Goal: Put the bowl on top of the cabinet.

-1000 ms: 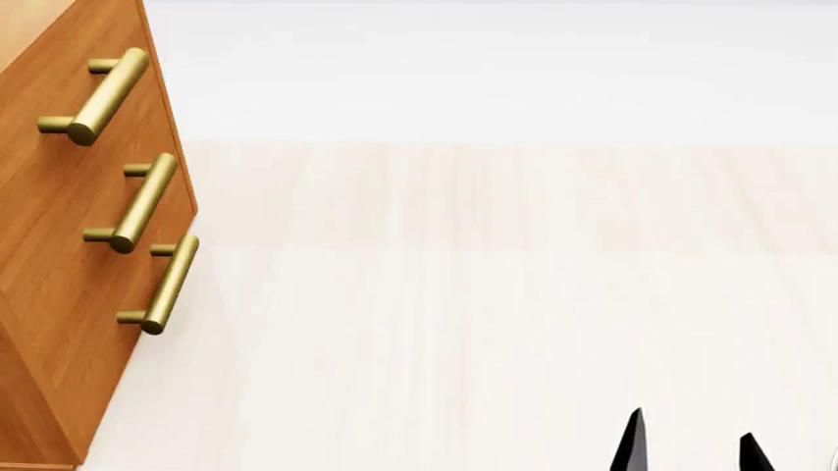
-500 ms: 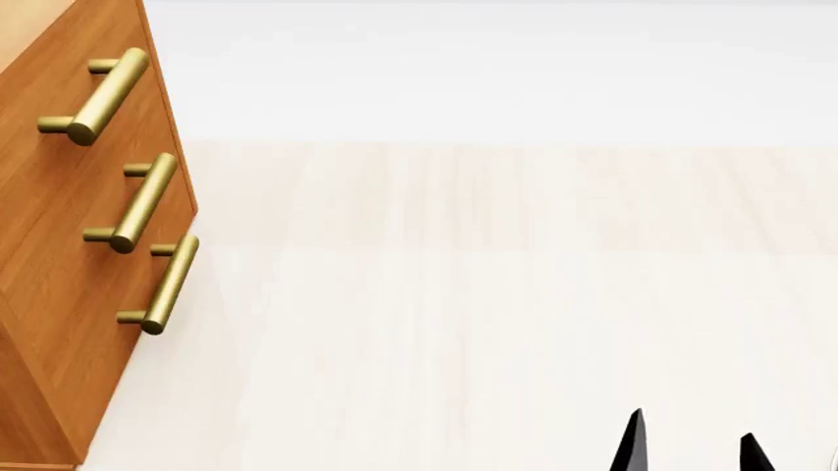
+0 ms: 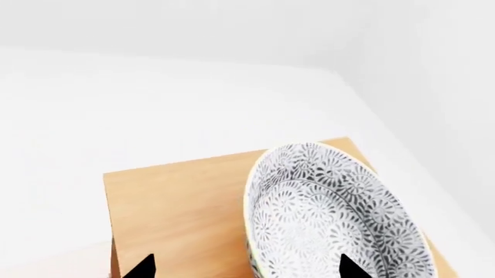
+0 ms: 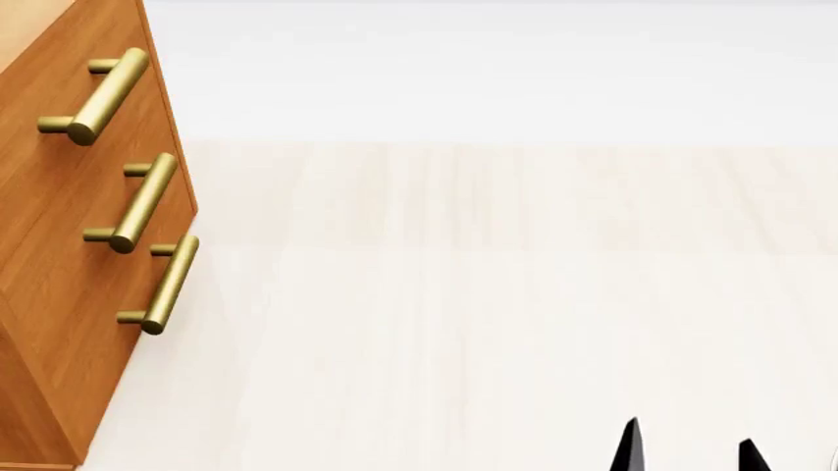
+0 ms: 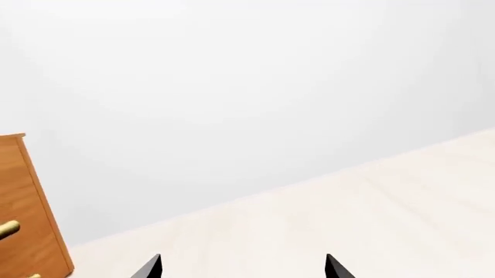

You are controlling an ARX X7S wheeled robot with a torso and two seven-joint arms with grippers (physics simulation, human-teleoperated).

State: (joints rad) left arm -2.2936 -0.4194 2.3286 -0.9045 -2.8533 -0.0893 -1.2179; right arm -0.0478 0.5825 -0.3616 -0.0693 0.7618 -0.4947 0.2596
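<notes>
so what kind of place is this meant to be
Probably a bare simulated room, not a real home: plain white walls, a pale wood floor, and one orange-brown cabinet with brass handles, a patterned bowl on its top.

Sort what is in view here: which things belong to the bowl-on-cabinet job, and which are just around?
Belong to the job:
- bowl, tilted over the cabinet top
- cabinet, whose top shows in the left wrist view
- left end effector, tips apart beside the bowl

Just around:
- right end effector, open and empty
- floor
- wall
</notes>
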